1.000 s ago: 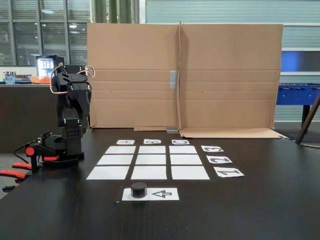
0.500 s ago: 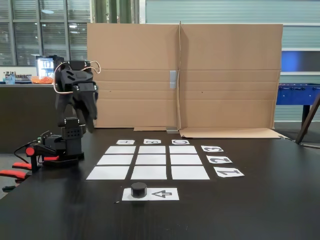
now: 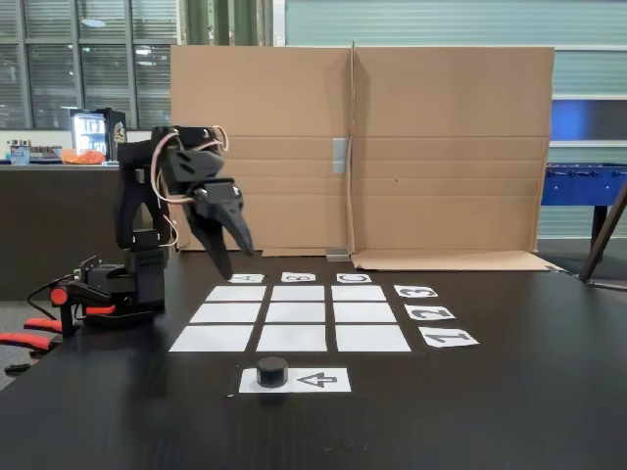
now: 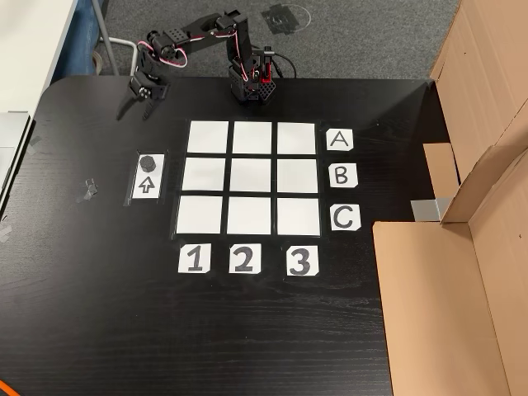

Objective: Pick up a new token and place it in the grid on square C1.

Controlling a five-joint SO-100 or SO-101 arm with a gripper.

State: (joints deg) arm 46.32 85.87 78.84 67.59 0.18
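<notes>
The black token [image 3: 272, 371] [image 4: 148, 162] rests on a small white sheet with an arrow [image 3: 318, 380], in front of the grid [image 3: 298, 313] [image 4: 251, 177]. Every grid square is bare, including square C1 [image 3: 372, 338] [image 4: 200, 214], the corner where column C meets row 1. My gripper [image 3: 235, 262] [image 4: 134, 111] hangs in the air beside the grid's A1 corner, fingers pointing down and open, with nothing between them. It is well above and short of the token.
The arm's base [image 3: 127, 289] [image 4: 252, 82] is clamped at the table edge near row A. Paper labels A, B, C [image 4: 341, 175] and 1, 2, 3 [image 4: 242, 260] edge the grid. A cardboard wall [image 3: 362, 147] stands behind the table.
The arm has unfolded from its tucked pose. The gripper has swung out to the right in the fixed view, toward the grid, and its fingers now point down.
</notes>
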